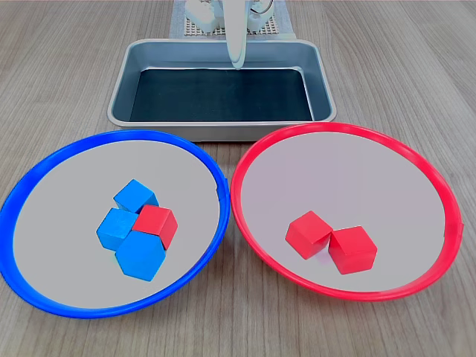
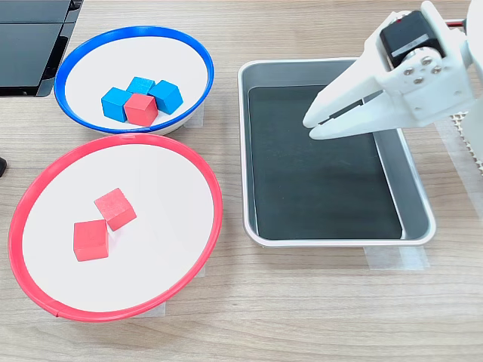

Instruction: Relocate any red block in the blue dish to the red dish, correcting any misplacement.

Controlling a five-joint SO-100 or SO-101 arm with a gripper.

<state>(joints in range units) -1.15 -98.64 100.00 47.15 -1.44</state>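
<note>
Both exterior views are bright and evenly lit, with soft diffuse light from above. Shadows are faint: thin dark edges lie under the cubes and beneath each dish rim. The metal tray [image 1: 223, 111] shows a mild sheen on its near wall, without harsh glare. Focus is sharp across the wooden table [image 2: 317, 302]. The arm's white plastic [image 2: 423, 75] looks nearly overexposed.
</note>
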